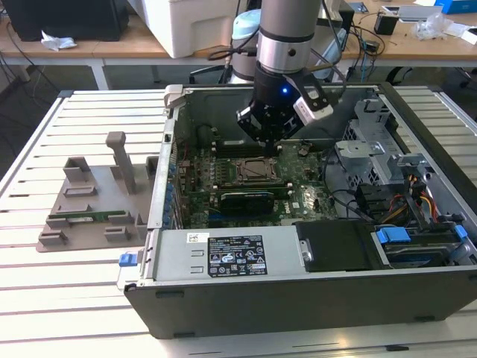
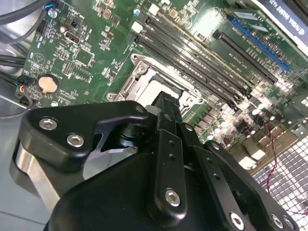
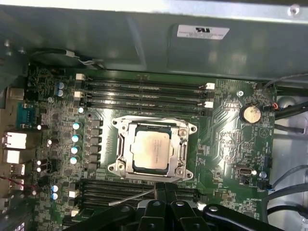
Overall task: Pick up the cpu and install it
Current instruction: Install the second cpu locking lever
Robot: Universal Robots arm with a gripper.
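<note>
- Flat square silvery-topped cpu (image 3: 150, 150) lies seated in the metal-framed motherboard socket (image 3: 124, 129), inside the open grey computer case (image 1: 313, 287)
- Black arm gripper (image 1: 270, 133) hangs just above the socket, holding nothing; fingers look drawn narrow in the first wrist view
- Judgement: confirm the chip sits flush and square; avoid pressing it

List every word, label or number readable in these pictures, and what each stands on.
Black label on the grey metal cover: print too small to read.
White sticker on the case wall: blurred, unreadable.
cpu in its socket: no legible marking on the metal top.
Motherboard: white lettering, too small to read.
Nothing can be quoted.
</note>
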